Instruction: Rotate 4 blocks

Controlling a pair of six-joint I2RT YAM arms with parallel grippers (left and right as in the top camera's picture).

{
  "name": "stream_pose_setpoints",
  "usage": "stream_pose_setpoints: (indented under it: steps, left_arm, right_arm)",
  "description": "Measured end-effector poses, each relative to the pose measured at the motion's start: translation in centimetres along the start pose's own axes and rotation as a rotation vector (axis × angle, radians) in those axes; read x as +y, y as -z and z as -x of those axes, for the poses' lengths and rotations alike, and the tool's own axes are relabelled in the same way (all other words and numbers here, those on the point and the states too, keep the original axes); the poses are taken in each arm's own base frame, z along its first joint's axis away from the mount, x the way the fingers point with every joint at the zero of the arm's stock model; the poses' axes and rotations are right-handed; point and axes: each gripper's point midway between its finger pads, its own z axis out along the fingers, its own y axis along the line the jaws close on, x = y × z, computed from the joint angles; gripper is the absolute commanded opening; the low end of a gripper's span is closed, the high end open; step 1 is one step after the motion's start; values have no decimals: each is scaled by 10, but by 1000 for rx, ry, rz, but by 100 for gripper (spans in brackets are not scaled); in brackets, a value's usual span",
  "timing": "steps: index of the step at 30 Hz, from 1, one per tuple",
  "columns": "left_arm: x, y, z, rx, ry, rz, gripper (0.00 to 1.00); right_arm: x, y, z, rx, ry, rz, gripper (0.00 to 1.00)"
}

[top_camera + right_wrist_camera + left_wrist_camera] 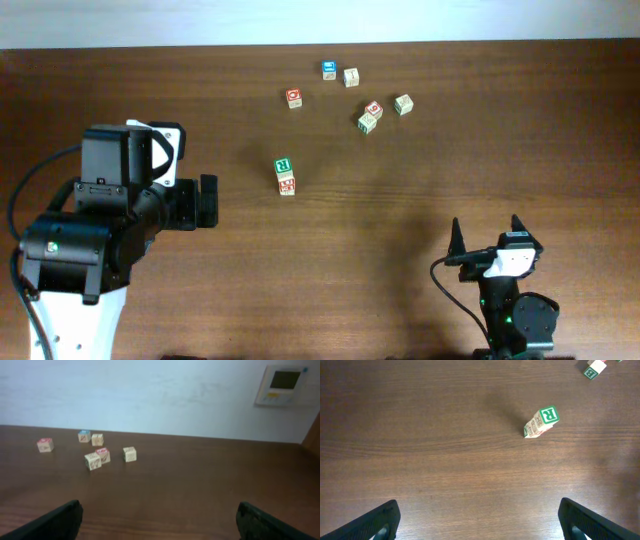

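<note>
The left gripper (207, 200) stands wide open and empty at the left of the dark wooden table (120, 90). To its right is a two-high stack of wooden cubes (286, 177), with a green "R" on top. Farther off lie a red "O" cube (294, 97) and a blue-faced cube (329, 69). The four light-wood alphabet blocks sit far, right of centre:
- a pale tan block (351, 77) just beside the blue-faced cube
- a green-marked block (367, 122) just beside a red-topped block (373, 109)
- a second pale block (403, 104) nearby

At the near right, the right gripper (487, 228) gapes wide and empty.
</note>
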Motion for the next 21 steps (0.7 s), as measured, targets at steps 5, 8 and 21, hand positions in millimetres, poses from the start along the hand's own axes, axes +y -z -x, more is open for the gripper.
stream_pose_setpoints:
  steps: [5,8,21]
  left_arm:
    - [0,0,0,-1,0,0,99]
    - [0,0,0,0,0,0,99]
    - [2,0,-6,23,-1,13,99]
  right_arm:
    - [2,0,-3,10,-1,9,98]
    - [2,0,-3,10,-1,9,98]
    - [2,0,-3,10,-1,13,98]
